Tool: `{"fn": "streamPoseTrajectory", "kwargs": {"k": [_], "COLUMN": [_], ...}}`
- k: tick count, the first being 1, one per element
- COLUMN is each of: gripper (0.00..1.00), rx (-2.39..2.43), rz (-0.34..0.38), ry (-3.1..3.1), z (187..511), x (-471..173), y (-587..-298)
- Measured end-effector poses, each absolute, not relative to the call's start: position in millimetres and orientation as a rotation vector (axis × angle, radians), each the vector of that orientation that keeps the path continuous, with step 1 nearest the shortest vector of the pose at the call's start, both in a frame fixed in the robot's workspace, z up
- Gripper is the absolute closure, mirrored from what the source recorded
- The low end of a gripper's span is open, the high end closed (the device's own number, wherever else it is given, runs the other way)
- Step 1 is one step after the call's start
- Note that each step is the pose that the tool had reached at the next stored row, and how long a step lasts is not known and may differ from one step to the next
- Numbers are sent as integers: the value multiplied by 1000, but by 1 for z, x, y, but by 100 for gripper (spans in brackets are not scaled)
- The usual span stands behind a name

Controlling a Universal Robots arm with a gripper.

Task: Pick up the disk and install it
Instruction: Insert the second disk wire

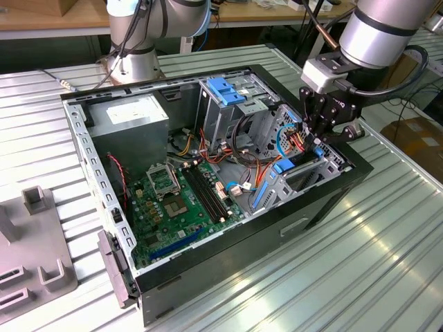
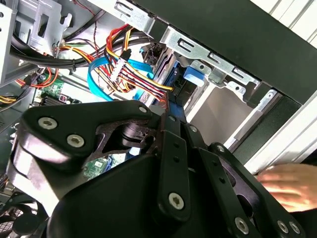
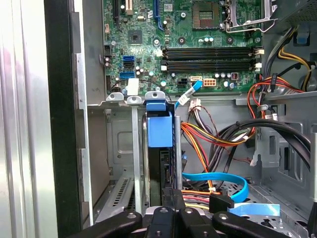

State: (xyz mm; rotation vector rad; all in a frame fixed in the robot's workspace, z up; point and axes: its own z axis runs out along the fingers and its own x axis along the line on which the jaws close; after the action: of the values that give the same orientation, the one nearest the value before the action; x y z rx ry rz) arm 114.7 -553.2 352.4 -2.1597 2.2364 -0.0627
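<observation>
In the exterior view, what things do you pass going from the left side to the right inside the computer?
Grey power supply box → green motherboard → blue latch on the tall metal cage → the robot's hand over the disk.

— Where did the exterior view stand?

— High and off to one side, looking down at an angle across the slatted table [image 1: 387, 256] at the whole open computer case [image 1: 228, 277], from moderately far.

— And the two wrist cameras?

— Both rode very close. The first wrist view looked into the case, past the drive bay [image 3: 159, 148] toward the motherboard [image 3: 198, 49]. The second wrist view looked across the gripper's black body [image 2: 148, 198] at the case's wall.

— What did they share?

— The bundle of coloured wires [image 3: 208, 139] and the blue cable [image 2: 99, 82], seen in both wrist views, and the motherboard [image 1: 180, 200] with the exterior view.
</observation>
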Motion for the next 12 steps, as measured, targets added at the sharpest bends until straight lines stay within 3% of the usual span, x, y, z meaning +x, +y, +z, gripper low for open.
{"fn": "streamPoseTrajectory", "kwargs": {"k": [6,12], "gripper": [90,90], "rx": [-2160,-2159], "rz": [-63,-64], "ry": [2236,2236], "z": [354,386], "x": [115,115], "y": [-553,-552]}}
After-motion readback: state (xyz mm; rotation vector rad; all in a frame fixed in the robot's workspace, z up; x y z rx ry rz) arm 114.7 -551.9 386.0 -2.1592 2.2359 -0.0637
